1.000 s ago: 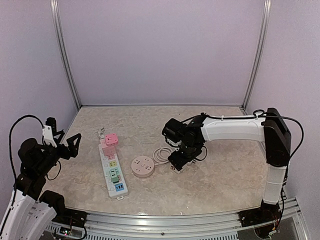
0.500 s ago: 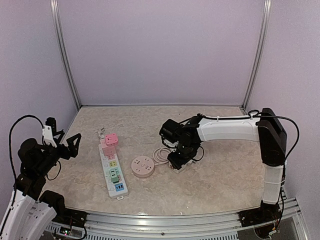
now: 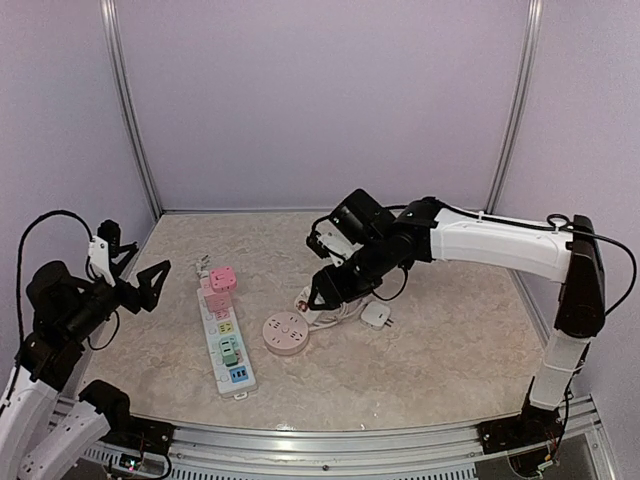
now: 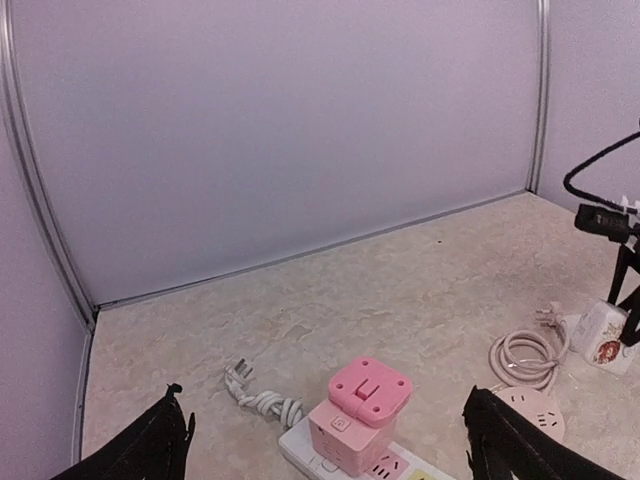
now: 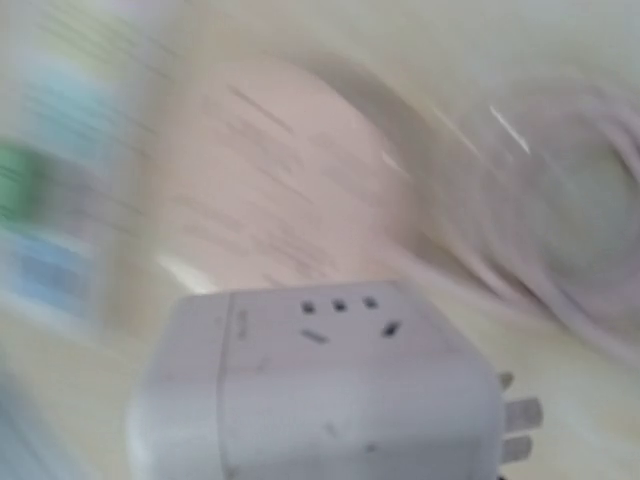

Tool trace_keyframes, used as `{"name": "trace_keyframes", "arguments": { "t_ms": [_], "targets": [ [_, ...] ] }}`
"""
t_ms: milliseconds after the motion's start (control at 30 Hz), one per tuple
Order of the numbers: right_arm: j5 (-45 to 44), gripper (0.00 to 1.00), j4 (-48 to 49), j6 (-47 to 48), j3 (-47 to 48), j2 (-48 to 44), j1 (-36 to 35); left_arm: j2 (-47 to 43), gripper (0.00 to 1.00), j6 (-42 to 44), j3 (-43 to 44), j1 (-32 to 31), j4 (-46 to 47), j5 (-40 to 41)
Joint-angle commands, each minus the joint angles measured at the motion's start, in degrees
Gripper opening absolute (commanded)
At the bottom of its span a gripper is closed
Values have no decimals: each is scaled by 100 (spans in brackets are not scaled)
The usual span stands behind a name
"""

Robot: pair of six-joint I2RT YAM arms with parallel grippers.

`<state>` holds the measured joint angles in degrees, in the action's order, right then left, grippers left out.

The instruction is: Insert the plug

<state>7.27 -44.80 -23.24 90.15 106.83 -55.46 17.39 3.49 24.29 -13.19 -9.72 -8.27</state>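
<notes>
Starting nearest the bases, the left end effector (image 3: 143, 268) hangs over the tabletop's (image 3: 450, 350) 9 o'clock edge, jaws spread wide and empty. Next comes the strip (image 3: 228, 345), lying along the 6-to-12 line at 9 o'clock of centre, with the round socket (image 3: 287, 332) near its 3 o'clock side. The plug (image 3: 376, 315), which I take to be the white pronged cube, shows on the tabletop at 3 o'clock of the coil (image 3: 322, 312). It lies apart from the right end effector (image 3: 316, 295), whose tip points down at the coil's 11 o'clock side. Farthest, a pink cube (image 3: 222, 278) sits on the strip's 12 o'clock end.

Doing the step well means a square, firm hold on the cube's flat sides, prongs free, then turning them straight down over a matching outlet before pressing; a tilted entry would likely jam.

Only the right wrist view shows a plug's face: outlets on top, prongs at 3 o'clock, fairly crisp against a smeared background, which hints that it rides with the camera. The top view shows the tabletop cube lying free, so the right jaws grip a second one. The left wrist view adds a red sticker (image 4: 607, 352) on the cube and the cord end (image 4: 550, 315) beside it.
</notes>
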Motion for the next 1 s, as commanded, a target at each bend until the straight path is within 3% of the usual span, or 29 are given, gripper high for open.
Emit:
{"name": "trace_keyframes", "arguments": {
  "t_ms": [0,133,267,533,667,833,967],
  "targets": [
    [1585,0,2048,-1049,-32,-830,-44,606,93,1390,804,-859,-420,-291],
    [2159,0,3019,-1698,48,-727,-69,1517,97,2734,1735,-2052,-1190,-236],
    [2643,0,3935,-2220,-49,-645,-119,2360,99,3224,2440,-2819,-1380,31],
    [2684,0,4177,-2265,-44,-584,-339,3100,99,3137,2664,-3551,-1384,225],
    [2690,0,4159,-2272,-37,-542,-378,3250,99,3155,2671,-3668,-909,448],
    [2657,0,4124,-2213,-15,-531,-395,3334,83,3167,2746,-3714,-639,579],
    [2621,0,4117,-2194,-32,-515,-396,3335,77,3164,2734,-3739,-624,501]
  ]
}}
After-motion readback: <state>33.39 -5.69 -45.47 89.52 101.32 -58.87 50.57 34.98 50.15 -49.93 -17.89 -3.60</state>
